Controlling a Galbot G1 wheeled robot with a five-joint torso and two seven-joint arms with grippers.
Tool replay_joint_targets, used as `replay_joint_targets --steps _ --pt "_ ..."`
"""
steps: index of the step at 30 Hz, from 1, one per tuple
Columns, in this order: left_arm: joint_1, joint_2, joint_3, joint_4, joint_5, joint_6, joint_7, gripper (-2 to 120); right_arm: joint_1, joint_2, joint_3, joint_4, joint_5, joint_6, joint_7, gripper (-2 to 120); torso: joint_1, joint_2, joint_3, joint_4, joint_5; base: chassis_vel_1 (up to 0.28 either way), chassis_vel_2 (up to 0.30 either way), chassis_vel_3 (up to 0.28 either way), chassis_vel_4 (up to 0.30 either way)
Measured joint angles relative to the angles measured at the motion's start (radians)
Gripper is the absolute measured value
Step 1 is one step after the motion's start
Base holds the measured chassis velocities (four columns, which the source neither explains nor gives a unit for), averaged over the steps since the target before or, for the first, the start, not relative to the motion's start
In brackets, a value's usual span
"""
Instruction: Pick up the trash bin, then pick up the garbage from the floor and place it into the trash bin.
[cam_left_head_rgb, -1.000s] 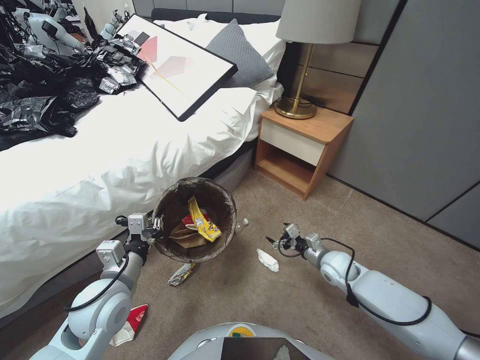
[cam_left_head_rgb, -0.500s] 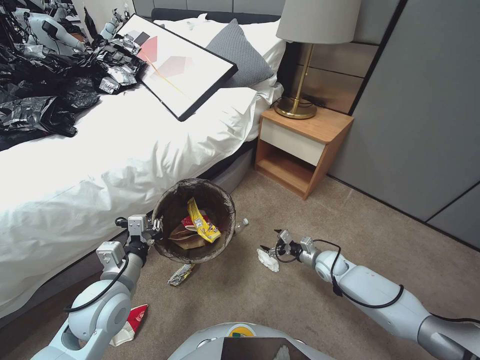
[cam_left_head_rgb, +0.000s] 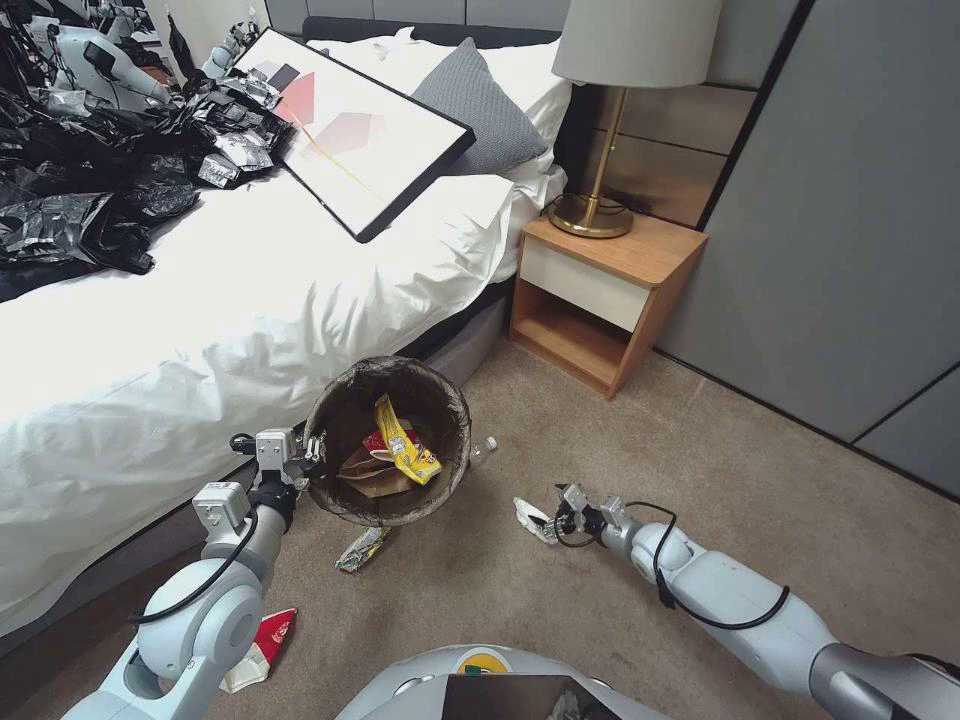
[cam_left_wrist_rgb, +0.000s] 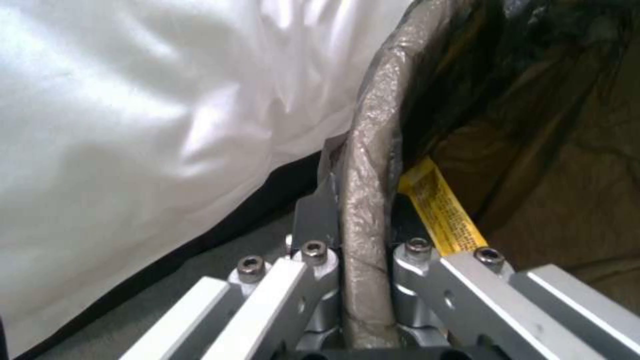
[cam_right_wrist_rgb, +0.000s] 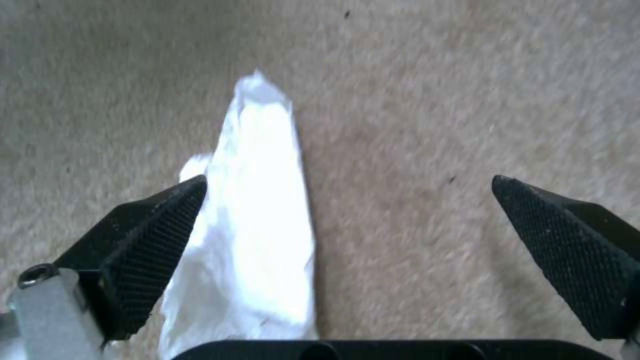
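Observation:
The trash bin (cam_left_head_rgb: 345, 508), a dark-lined pail, hangs beside the bed with my left gripper (cam_left_head_rgb: 312, 452) shut on its near rim (cam_left_wrist_rgb: 368, 190). Inside lie a yellow wrapper (cam_left_head_rgb: 405, 440), a red packet (cam_left_head_rgb: 377, 439) and a tan paper bag (cam_left_head_rgb: 372, 478). My right gripper (cam_left_head_rgb: 540, 520) is open, low over the carpet, its black pads (cam_right_wrist_rgb: 157, 235) on either side of a crumpled white tissue (cam_right_wrist_rgb: 257, 210). One pad sits against the tissue (cam_left_head_rgb: 526, 512). More garbage lies on the floor: a shiny wrapper (cam_left_head_rgb: 362, 548), a red-and-white packet (cam_left_head_rgb: 262, 642) and a clear bottle (cam_left_head_rgb: 482, 448).
The white bed (cam_left_head_rgb: 200, 330) runs along the left, carrying glossy black bags (cam_left_head_rgb: 90, 190) and a framed picture (cam_left_head_rgb: 350, 130). A wooden nightstand (cam_left_head_rgb: 600, 300) with a lamp (cam_left_head_rgb: 600, 180) stands behind. Grey wall panels (cam_left_head_rgb: 850, 230) close the right. Open carpet (cam_left_head_rgb: 700, 470) lies around the right arm.
My right gripper has dropped and moved left onto the white tissue, which now sits between its open fingers. The left gripper and the bin have held still.

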Motion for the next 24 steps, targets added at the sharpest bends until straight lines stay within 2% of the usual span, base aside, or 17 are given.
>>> replay_joint_targets --steps 22,24 --pt "-0.003 -0.001 -0.002 0.002 -0.001 -0.001 -0.002 4 -0.024 0.074 0.016 -0.078 -0.048 0.015 0.019 100 0.000 0.000 0.000 0.0001 -0.0004 0.000 0.000 0.000 0.000" --pt "-0.005 -0.001 -0.002 0.002 -0.001 -0.001 -0.003 4 -0.024 0.075 0.016 -0.078 -0.051 0.016 0.022 96 0.000 0.000 0.000 0.0000 -0.0005 0.000 0.000 0.000 0.000"
